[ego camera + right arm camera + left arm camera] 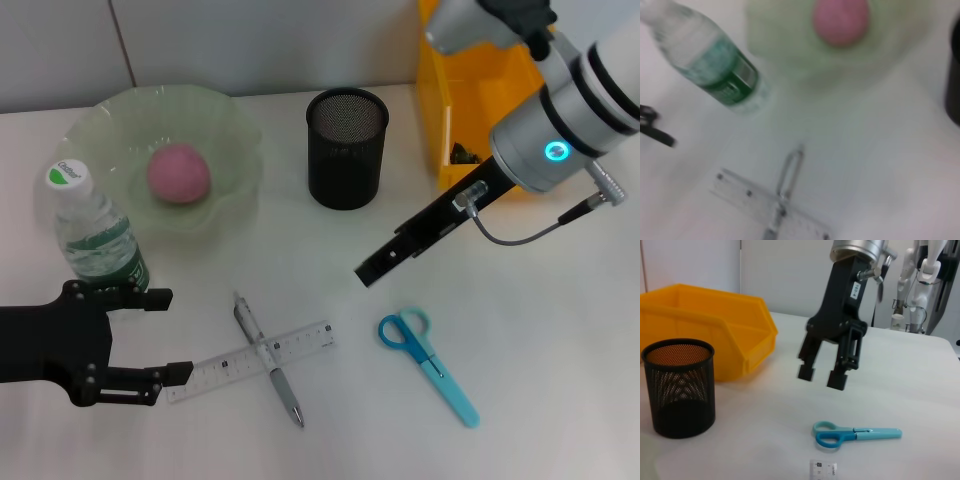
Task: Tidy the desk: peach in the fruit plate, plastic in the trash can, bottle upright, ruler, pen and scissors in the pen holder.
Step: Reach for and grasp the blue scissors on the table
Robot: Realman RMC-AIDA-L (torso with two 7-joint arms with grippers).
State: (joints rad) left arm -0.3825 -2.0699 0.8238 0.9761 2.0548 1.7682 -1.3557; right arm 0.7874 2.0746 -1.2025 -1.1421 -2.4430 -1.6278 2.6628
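A white table (560, 400) fills the scene, smooth and matte under soft, even light with only faint shadows. Along its far edge stands a pale grey wall (260, 40) with a thin dark vertical seam (123, 40) toward the left. In the left wrist view the tabletop ends at a rounded corner, and behind it white wall panels (780, 270) rise beside some white equipment (920, 285)

Peach (179, 172) lies in the fruit plate (235, 120); bottle (97, 232) stands upright. Pen (267, 357) crosses the ruler (300, 346); scissors (427, 363) lie apart.
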